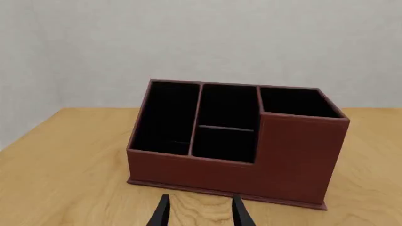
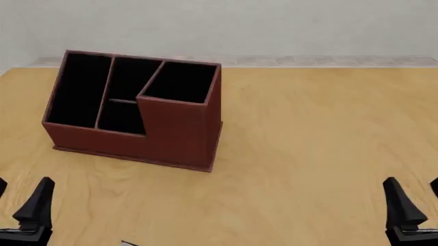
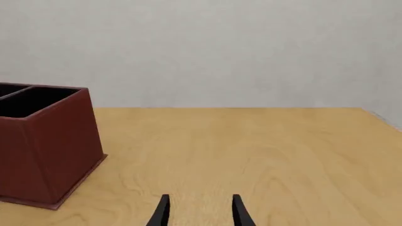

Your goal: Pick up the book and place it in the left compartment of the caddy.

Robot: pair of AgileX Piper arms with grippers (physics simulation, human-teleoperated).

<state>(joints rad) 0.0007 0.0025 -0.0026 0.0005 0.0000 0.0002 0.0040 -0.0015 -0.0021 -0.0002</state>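
The reddish-brown caddy (image 2: 178, 134) stands on the far left part of the table, black inside, with its tall square section on the right. Its left compartment (image 2: 79, 89) is a long narrow slot with nothing in it. In the left wrist view the caddy (image 1: 285, 155) sits straight ahead and the same slot (image 1: 164, 117) shows bare. The book is not clearly in view; only a tiny white sliver (image 2: 126, 242) shows at the front view's bottom edge. My left gripper (image 2: 19, 199) and right gripper (image 2: 417, 199) stand open at the near corners, holding nothing.
The wooden table (image 2: 315, 143) stretches bare to the right of the caddy. A pale wall (image 2: 274, 25) rises behind the table's far edge. In the right wrist view the caddy's tall corner (image 3: 50, 150) stands ahead of the open fingers, off to one side.
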